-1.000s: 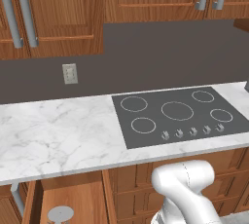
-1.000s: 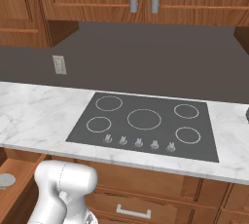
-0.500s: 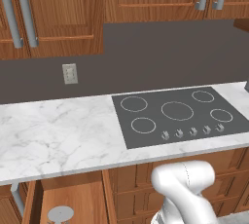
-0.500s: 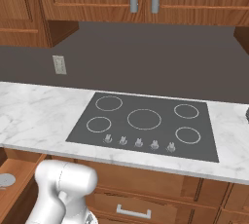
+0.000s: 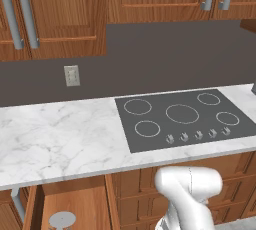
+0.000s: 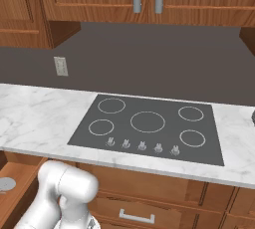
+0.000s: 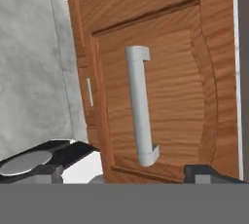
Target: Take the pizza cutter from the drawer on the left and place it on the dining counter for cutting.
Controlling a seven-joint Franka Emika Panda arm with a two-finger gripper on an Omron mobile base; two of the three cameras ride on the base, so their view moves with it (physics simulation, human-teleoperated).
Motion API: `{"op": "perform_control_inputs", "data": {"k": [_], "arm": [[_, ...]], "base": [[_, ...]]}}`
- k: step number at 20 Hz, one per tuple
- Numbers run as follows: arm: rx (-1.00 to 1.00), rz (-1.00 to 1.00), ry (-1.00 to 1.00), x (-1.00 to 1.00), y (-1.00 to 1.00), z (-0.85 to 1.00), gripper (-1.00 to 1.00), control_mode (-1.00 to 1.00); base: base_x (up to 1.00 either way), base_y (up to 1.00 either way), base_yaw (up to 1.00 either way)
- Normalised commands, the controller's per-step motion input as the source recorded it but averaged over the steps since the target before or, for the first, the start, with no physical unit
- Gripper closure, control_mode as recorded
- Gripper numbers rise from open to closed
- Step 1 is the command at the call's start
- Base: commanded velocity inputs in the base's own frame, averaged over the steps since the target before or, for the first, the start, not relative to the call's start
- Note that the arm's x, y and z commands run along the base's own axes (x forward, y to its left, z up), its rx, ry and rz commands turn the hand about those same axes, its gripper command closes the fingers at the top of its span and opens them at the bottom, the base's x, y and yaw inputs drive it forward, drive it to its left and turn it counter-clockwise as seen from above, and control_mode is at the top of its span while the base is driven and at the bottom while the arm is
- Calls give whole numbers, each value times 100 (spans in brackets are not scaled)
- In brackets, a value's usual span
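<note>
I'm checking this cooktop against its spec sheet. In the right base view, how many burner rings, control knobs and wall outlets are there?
Burner rings: 5
Control knobs: 5
Wall outlets: 1
Total: 11

Arm [image 5: 189,189] low, jaws apparently wide

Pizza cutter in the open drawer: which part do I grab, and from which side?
Probably its handle, from straight above. The pizza cutter lies flat in the drawer, whose walls block a sideways reach, and its thin flat wheel offers little to pinch. The handle runs off the picture's edge, so find it first.
</note>
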Motion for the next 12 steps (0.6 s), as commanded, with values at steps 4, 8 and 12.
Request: {"op": "perform_control_inputs", "data": {"k": [4, 8, 12], "arm": [[4, -11, -6, -30, 0, 86, -100, -100], [8, -14, -5, -27, 0, 94, -100, -100], [6, -16, -10, -21, 0, 99, -100, -100]], "base": [[0, 0, 0], [0, 0, 0], [0, 0, 0]]}}
